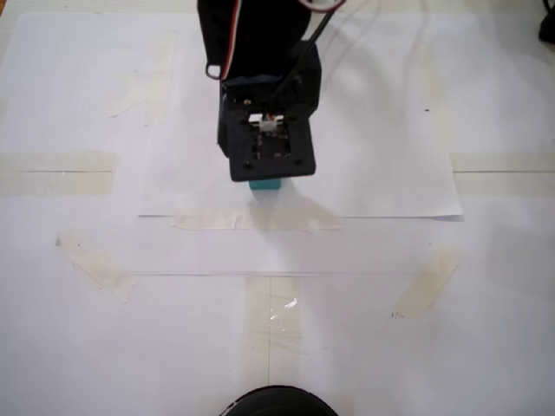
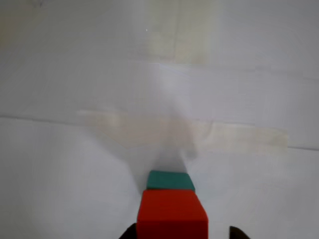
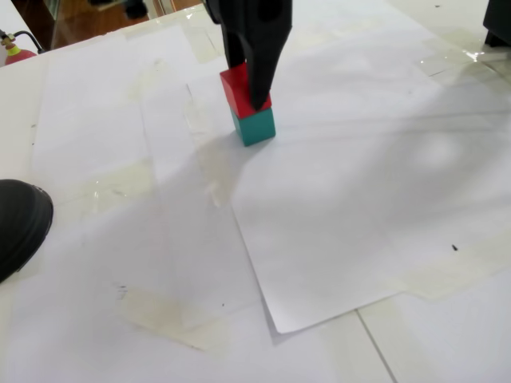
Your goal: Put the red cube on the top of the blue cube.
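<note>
Atop the blue cube [image 3: 256, 125], my fingers [image 3: 257, 96] stand open around the red cube [image 3: 239, 86]; a nudge off-centre could topple it.

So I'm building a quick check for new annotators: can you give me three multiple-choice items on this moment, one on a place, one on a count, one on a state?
1. Where is the red cube?
A. On top of the blue cube
B. Lying on the paper beside it
C. Under it

2. How many cubes are in view?
A. One
B. Two
C. Three

3. What is the gripper doing?
A. Hanging open, far from both cubes
B. Closed around the blue cube
C. Straddling the red cube, fingers at its sides

Key: 1 A, the angled fixed view shows red stacked directly on teal. 2 B, only one red and one teal cube appear. 3 C, the dark fingers flank the red cube there and in the wrist view.
</note>
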